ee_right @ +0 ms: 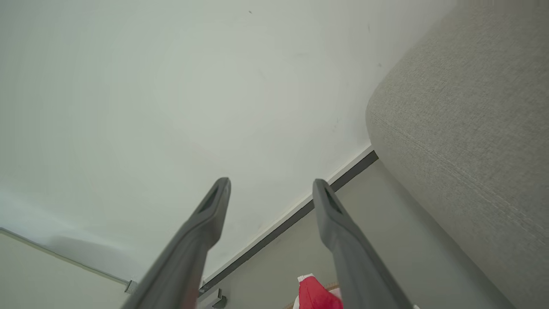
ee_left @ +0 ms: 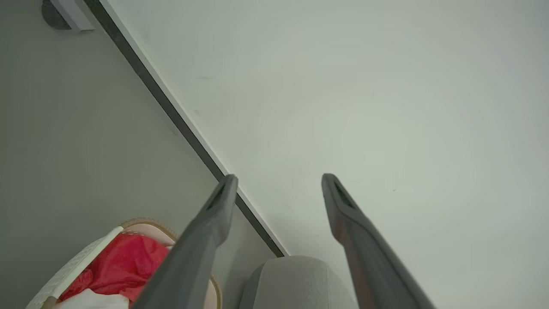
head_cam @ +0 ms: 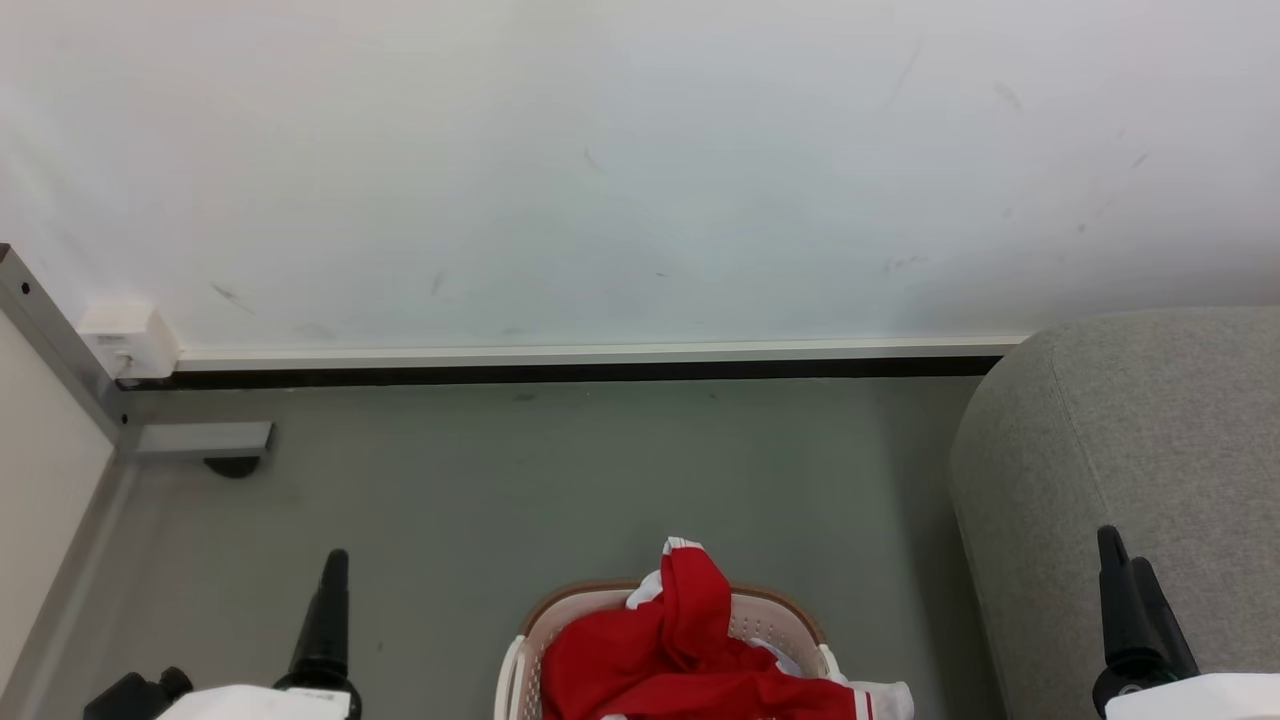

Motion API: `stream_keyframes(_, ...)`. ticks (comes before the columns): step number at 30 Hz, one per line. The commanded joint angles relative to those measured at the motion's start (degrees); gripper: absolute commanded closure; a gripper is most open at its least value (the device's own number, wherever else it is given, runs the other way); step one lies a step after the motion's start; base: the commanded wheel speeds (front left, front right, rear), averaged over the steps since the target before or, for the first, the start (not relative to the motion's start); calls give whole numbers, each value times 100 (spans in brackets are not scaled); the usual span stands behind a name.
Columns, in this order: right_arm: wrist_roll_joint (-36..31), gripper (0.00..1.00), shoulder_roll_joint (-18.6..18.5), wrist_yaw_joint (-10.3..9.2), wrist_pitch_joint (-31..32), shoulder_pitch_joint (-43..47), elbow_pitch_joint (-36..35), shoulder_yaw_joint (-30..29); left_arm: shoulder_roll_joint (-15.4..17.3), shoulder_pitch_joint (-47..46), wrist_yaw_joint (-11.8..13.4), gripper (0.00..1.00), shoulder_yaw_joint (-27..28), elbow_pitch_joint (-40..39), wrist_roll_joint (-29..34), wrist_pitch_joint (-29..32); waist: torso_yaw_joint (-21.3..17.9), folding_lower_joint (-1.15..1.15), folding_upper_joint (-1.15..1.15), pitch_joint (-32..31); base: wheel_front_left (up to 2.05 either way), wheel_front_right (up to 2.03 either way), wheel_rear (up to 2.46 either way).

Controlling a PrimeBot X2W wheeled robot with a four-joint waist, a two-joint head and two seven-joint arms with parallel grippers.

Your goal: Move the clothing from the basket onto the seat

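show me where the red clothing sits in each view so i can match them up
Head view: the clothing is at bottom centre, heaped in the basket.
Left wrist view: lower left corner, inside the basket.
Right wrist view: a red tip at the bottom edge, just right of middle.
Shared landmark: the grey seat, right of the clothing in every view.

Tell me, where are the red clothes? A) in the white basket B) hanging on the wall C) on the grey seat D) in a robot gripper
A: the clothing lies heaped in the basket, apart from the seat, and the left gripper and right gripper are open, holding nothing.
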Motion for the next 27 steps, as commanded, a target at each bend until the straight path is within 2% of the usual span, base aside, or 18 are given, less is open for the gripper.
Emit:
stream_keyframes(1,-266,0,-54,-3,-64,-18,-112,21,42,-28,21,0,3,-104,244,-65,1,0,0,0,0,0,0)
stream_keyframes(13,-1349,0,-91,-4,-304,28,-138,138,47,52,81,0,-100,-214,1434,-304,-3,0,0,-11,0,0,0)
stream_keyframes(27,-2391,0,-96,-6,-554,112,-150,186,53,147,169,0,-150,-302,2402,-562,-2,0,0,-43,0,0,0)
